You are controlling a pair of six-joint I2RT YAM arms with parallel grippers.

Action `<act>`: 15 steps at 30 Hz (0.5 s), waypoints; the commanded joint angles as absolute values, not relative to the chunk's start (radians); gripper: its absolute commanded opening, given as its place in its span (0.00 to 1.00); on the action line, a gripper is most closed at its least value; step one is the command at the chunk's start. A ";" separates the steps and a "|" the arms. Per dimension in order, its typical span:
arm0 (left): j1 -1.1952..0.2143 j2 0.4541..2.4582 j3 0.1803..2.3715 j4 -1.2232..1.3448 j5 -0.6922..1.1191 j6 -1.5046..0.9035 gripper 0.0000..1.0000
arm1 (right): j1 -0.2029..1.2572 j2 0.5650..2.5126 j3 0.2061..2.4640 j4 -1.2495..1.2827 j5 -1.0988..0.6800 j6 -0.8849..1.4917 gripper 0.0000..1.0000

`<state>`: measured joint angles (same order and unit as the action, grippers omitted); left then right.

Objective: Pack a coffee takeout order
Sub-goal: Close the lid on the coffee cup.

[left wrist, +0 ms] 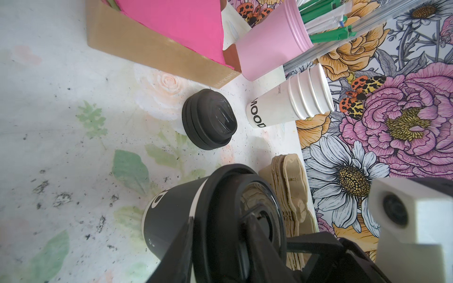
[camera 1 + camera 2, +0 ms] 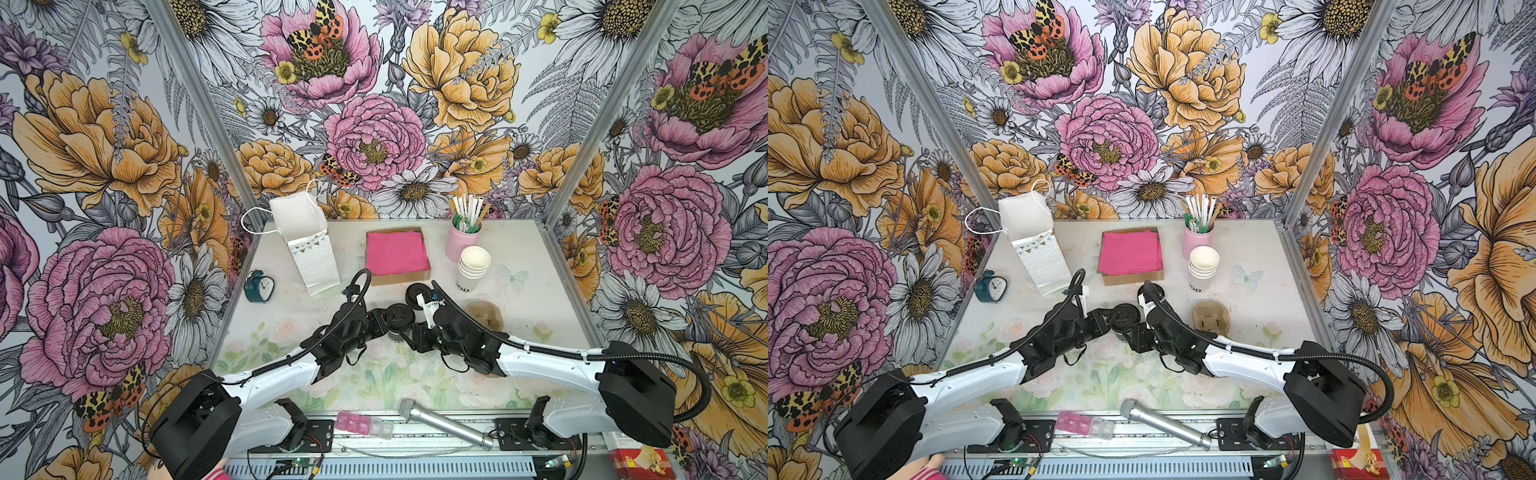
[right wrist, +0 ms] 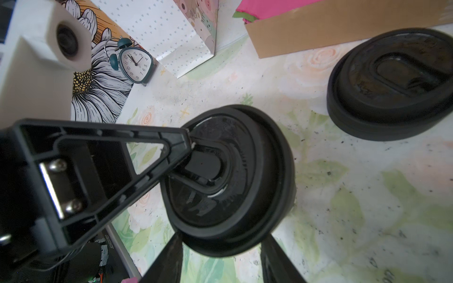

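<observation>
At the table's middle a black paper cup (image 1: 171, 210) stands upright with a round black lid (image 2: 401, 316) on top of it. My left gripper (image 1: 220, 220) is shut on that lid, one finger over the rim and the other finger (image 3: 147, 156) in the lid's top recess. My right gripper (image 3: 223, 245) reaches under the lid (image 3: 228, 181) from the other side, its jaws closed on the cup's sides; there the lid hides the cup. The pink napkin (image 2: 397, 251) lies on top of the pile in a cardboard box (image 2: 399, 277) behind.
A stack of spare black lids (image 2: 415, 293) sits just behind the grippers. Nested white cups (image 2: 471, 266), a pink tin of stirrers (image 2: 463, 239) and a pulp carrier (image 2: 484, 316) are to the right. An open paper bag (image 2: 309, 249) and a clock (image 2: 258, 286) are to the left.
</observation>
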<state>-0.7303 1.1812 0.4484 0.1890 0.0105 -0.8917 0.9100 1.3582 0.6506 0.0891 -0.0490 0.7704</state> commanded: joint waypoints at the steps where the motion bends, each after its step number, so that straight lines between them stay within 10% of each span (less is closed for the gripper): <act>1: -0.781 1.248 0.377 -0.135 0.107 -0.866 0.35 | 0.871 1.359 0.617 -0.026 0.028 0.765 0.52; 15: -0.781 1.256 0.427 -0.199 0.080 -0.829 0.35 | 0.766 1.198 0.734 -0.082 -0.057 0.789 0.60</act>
